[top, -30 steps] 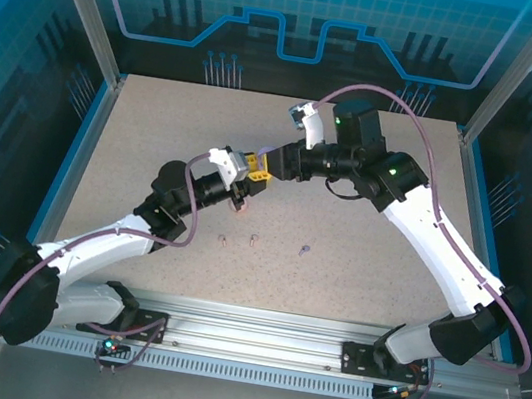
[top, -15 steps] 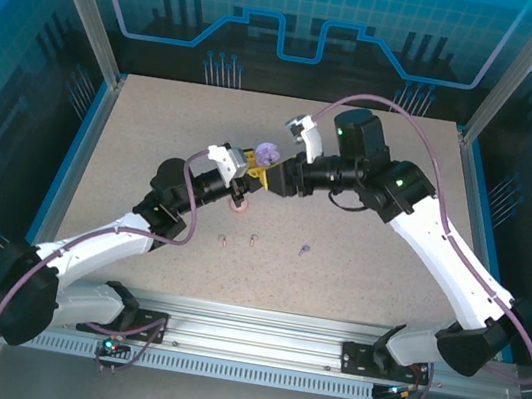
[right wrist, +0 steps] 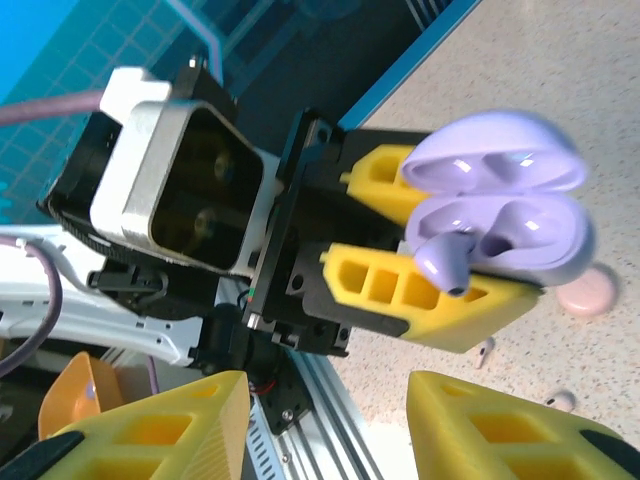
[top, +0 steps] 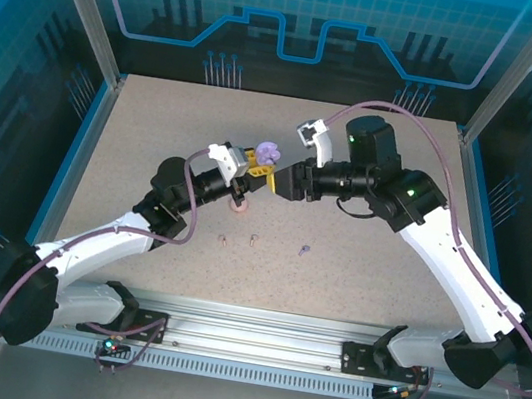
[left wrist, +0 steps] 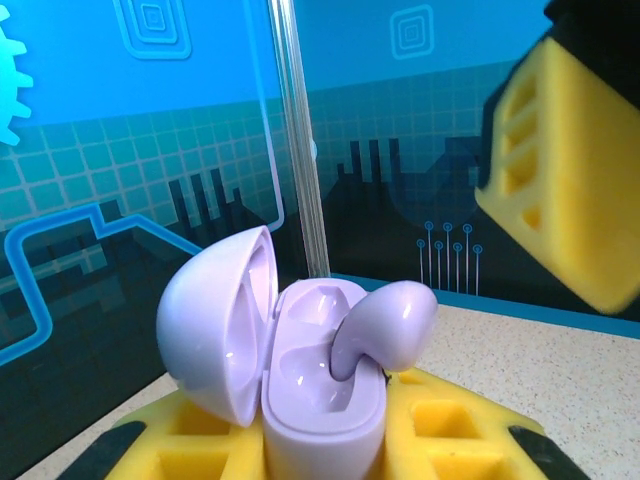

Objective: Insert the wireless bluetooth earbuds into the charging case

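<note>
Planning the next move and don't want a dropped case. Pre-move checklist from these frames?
1. Left pincer shut on the open lilac plastic charging case: ok.
2. Case lid swung open: ok.
3. Purple stemmed earbud seated in its socket: not ok, it sticks out past the rim.
4. Second socket free: ok.
5. Right pincer open, empty, apart from the case: ok.
6. Loose purple earbud on the speckled tabletop, unobstructed: ok.

Speckled tabletop (top: 155, 131) w/ blue backdrop (top: 306, 9), alu rail (top: 253, 344)
</note>
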### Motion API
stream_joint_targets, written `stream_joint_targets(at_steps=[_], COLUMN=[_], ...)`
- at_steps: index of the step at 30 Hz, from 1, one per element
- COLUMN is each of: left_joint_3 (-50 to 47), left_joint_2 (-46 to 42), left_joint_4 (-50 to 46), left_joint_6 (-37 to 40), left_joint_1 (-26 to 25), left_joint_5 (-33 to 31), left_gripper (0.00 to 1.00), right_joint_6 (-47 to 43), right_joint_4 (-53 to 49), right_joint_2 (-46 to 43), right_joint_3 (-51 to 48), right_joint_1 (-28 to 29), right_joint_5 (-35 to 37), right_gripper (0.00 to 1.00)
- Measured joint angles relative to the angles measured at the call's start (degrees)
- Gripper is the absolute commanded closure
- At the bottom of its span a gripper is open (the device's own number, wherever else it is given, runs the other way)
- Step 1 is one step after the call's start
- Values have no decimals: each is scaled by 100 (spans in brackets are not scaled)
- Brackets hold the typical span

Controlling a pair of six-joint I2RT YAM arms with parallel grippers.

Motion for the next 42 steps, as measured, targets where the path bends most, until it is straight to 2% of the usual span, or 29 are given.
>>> stream_joint_targets(at_steps=[13, 22, 32, 42], left_joint_3=[0, 31, 37, 74], left_joint_2=[0, 2, 61, 72], left_joint_4=[-28, -26, -20, 15], left_joint_6=[-2, -22, -24, -63], left_joint_1=[0, 39, 37, 37], left_joint_5=[0, -111, -116, -103], left_gripper=[100, 100, 100, 100], right_joint_6=[278, 282, 304, 323], right_joint_4=[59, -22, -4, 55], right_joint_2=[317, 721, 953, 999], right_joint_3=[153, 619, 848, 988], right_joint_1=[-11, -4, 337, 297], right_joint_5=[162, 157, 107, 162], right_gripper=[56, 57, 57, 57])
